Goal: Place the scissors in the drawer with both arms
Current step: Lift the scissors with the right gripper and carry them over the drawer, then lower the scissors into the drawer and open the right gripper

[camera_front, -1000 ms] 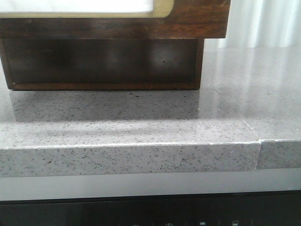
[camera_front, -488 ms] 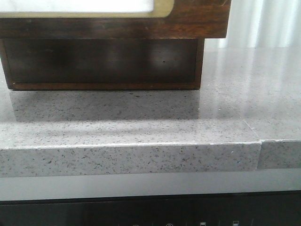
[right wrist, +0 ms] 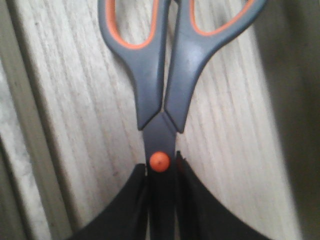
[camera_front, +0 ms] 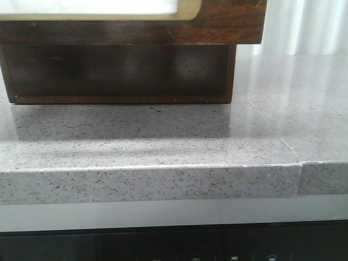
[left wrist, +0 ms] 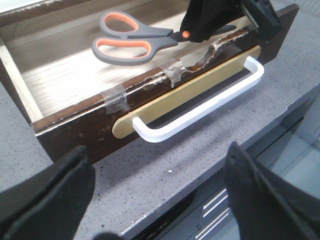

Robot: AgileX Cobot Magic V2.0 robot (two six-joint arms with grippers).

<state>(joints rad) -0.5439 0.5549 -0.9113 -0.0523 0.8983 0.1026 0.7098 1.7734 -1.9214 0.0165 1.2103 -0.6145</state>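
Observation:
The drawer (left wrist: 75, 125) stands pulled out, with a taped, chipped top edge and a white handle (left wrist: 200, 107) on a tan plate. Inside it, over the pale wood floor, are the scissors (left wrist: 127, 41), grey with orange-lined loops. My right gripper (left wrist: 194, 31) is shut on their dark blades just behind the orange pivot (right wrist: 160, 162); the handles (right wrist: 165, 75) point away from the fingers (right wrist: 125, 210). Whether the scissors touch the floor is unclear. My left gripper (left wrist: 157, 155) hangs open over the countertop in front of the handle, holding nothing. The front view shows only the drawer's face (camera_front: 228, 22), no arm.
The speckled grey countertop (camera_front: 163, 141) has a stepped front edge with a seam at the right (camera_front: 300, 163). Under the drawer the dark wooden cabinet (camera_front: 119, 70) stands on it. Below the counter edge are appliance fronts (left wrist: 220, 210).

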